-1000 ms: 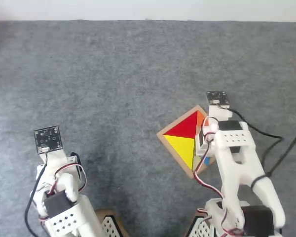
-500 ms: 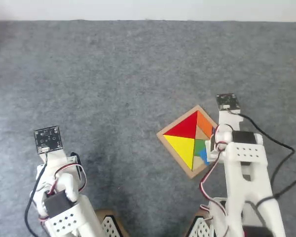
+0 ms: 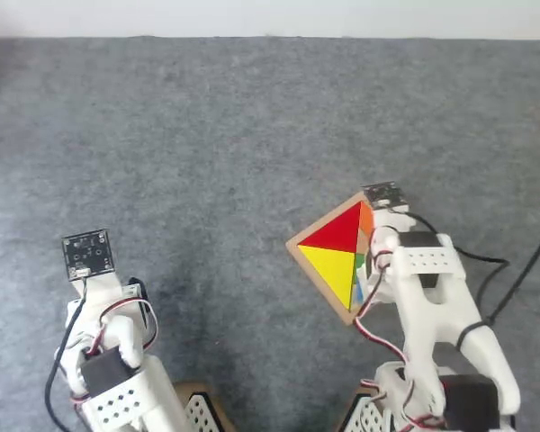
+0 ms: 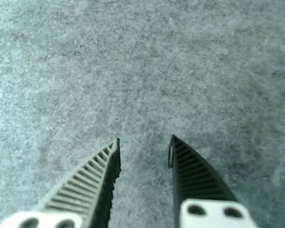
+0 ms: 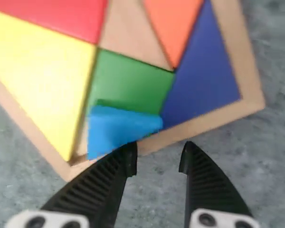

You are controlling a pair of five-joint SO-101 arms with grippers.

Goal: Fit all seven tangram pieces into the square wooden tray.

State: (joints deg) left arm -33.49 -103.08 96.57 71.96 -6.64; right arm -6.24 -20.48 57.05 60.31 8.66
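- The left arm [image 3: 108, 351] stands at the near left corner of the bench [image 3: 207, 135], which has a gray felt cover. It is well apart from the tray.
- The left end effector [image 4: 145, 139] is released. Its two ribbed fingers are spread, and between them there is only the gray felt.
- The square wooden tray [image 3: 317, 279] lies right of the middle of the bench. It is turned so that one corner points to the left, like a diamond.
- In the left half of the tray a red triangle [image 3: 337, 232] lies on the far side and a yellow triangle [image 3: 335, 268] on the near side. They touch along one edge.
- Further right, the right wrist view shows a green square [image 5: 130, 83] beside the yellow triangle, an orange parallelogram [image 5: 173, 21] and a dark blue piece [image 5: 204, 71] along the rim.
- Between the red, green and orange pieces there is a pale wood-coloured triangle [image 5: 126, 38]. It is the bare floor of the tray.
- A light blue triangle [image 5: 118, 130] lies at the edge of the tray. It overlaps the edge of the green square and reaches the rim, so it seems not to sit flat.
- The right arm [image 3: 432, 288] hangs over the right part of the tray and hides it in the high view.
- The right end effector [image 5: 159, 146] is released and grasps nothing. Its fingers are over the rim and the felt, and one fingertip is just beside the light blue triangle.
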